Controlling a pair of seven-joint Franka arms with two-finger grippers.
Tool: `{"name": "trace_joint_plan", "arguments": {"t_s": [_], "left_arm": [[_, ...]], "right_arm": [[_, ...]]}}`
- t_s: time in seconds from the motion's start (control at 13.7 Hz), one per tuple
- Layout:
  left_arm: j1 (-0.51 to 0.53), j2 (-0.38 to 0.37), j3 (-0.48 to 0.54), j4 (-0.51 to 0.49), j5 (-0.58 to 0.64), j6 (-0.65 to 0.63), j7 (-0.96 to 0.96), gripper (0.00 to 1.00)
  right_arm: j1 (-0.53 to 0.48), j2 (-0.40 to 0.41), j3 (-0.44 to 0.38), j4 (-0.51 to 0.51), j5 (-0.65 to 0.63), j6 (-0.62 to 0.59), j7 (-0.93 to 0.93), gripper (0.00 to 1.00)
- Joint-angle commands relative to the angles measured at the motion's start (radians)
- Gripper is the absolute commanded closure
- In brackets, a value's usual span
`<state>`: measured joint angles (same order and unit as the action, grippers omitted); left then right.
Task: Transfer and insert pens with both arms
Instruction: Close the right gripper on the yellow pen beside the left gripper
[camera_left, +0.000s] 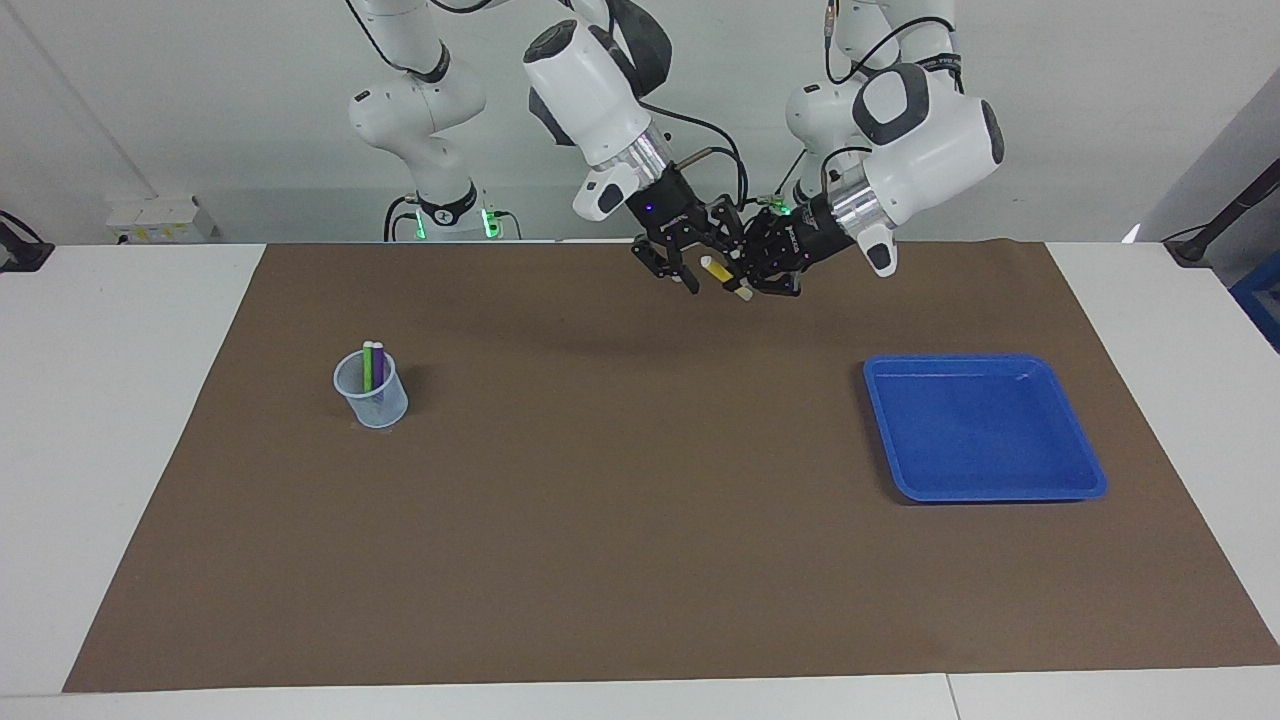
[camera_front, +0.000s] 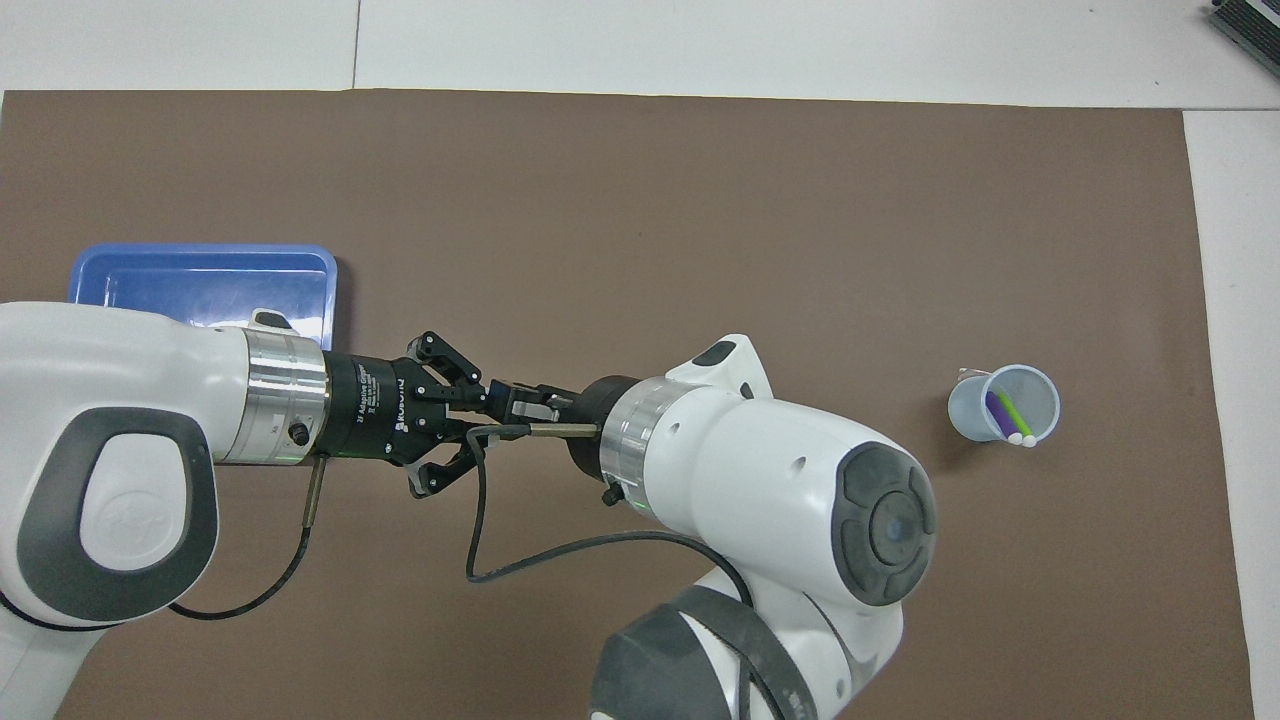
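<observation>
Pale wall (camera_left: 200, 100), white table (camera_left: 120, 400)

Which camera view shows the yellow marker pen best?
The facing view: the slim yellow marker pen with a pale end shows, tilted, between the two end effectors, above the brown mat. In the overhead view the end effectors hide it.

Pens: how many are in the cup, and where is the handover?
Done: purple pen and green pen stand in the cup. In hand: left gripper holds the yellow pen in mid-air; right gripper is at it. Left: handover, insertion.
</observation>
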<state>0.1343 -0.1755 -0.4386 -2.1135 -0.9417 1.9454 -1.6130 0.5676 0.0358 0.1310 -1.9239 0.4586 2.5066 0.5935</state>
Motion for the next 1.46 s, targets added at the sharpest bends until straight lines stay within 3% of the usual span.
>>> {"name": "trace_joint_plan", "arguments": {"t_s": [0.0, 0.66, 0.8, 1.17, 1.39], "left_arm": [[-0.001, -0.039, 0.014, -0.03, -0.026, -0.028, 0.015, 1.0], [0.001, -0.039, 0.015, -0.031, -0.026, -0.031, 0.018, 1.0], [0.002, -0.039, 0.015, -0.031, -0.028, -0.033, 0.018, 1.0], [0.001, -0.039, 0.015, -0.03, -0.037, -0.033, 0.018, 1.0], [0.001, -0.039, 0.015, -0.03, -0.037, -0.034, 0.018, 1.0]], "right_arm": [[-0.009, 0.004, -0.001, 0.019, -0.021, -0.029, -0.03, 0.38], [-0.009, 0.007, -0.001, 0.025, -0.021, -0.029, -0.029, 0.46], [-0.008, 0.006, -0.001, 0.023, -0.021, -0.029, -0.029, 0.58], [-0.009, 0.007, -0.001, 0.023, -0.021, -0.029, -0.031, 1.0], [-0.009, 0.007, -0.001, 0.023, -0.021, -0.029, -0.031, 1.0]]}}
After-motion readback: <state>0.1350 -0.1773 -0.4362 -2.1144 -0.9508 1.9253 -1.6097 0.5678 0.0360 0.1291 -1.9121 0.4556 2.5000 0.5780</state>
